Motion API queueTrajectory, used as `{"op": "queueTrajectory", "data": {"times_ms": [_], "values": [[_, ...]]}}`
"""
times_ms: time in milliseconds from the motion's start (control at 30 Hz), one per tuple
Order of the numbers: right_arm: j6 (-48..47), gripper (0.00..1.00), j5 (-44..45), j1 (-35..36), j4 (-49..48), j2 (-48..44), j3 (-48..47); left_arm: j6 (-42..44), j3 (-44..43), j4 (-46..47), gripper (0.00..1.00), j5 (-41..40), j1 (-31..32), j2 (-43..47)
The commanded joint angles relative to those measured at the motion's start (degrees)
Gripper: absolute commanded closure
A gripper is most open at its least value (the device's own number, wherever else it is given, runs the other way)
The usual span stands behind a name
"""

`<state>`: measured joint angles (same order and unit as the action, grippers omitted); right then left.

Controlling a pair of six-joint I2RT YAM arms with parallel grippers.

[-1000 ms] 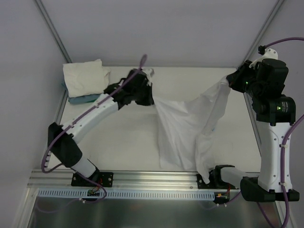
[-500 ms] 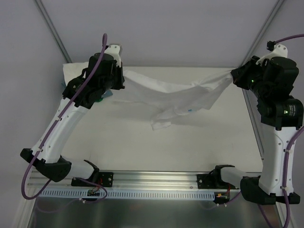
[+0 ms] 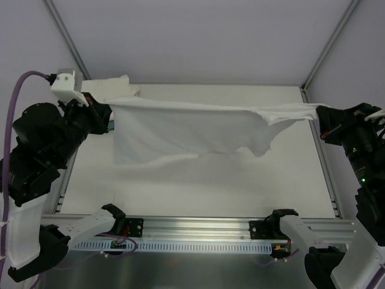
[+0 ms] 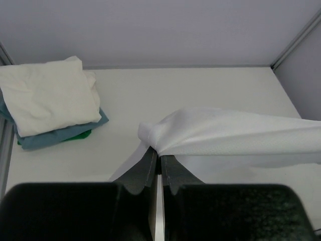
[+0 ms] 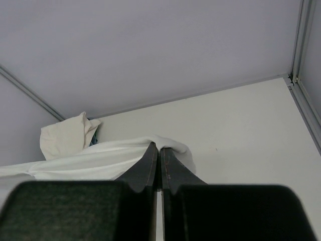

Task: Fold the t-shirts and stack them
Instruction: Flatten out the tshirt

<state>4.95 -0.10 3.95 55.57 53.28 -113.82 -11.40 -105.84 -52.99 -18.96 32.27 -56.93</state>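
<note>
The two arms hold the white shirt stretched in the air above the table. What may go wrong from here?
1. The left gripper and right gripper each pinch only a small bunch of the t-shirt; the taut cloth may slip out.
2. The folded stack lies close to the left gripper, so lowering there might disturb it.
3. The hanging edge is uneven and may land creased.

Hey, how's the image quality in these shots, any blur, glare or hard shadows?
Top view: even light and no glare; the shirt casts only a faint, soft shadow on the table. Left wrist view: the cloth weave is sharp, but the left pincer is dark with little detail. Right wrist view: the right pincer is equally dark, with no glare.
</note>
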Motion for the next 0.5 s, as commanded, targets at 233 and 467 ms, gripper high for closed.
{"op": "queueTrajectory", "data": {"times_ms": [233,467], "values": [[2.08,1.0,-1.48,-0.34,-0.46,-3.18,1.23,-3.46,2.13,1.22,1.0,6.56,0.16,4.28],[2.78,1.0,-3.15,-0.25,-4.41,1.03,7.38,-1.79,8.27,7.19,1.0,9.47,0.16,1.57]]}}
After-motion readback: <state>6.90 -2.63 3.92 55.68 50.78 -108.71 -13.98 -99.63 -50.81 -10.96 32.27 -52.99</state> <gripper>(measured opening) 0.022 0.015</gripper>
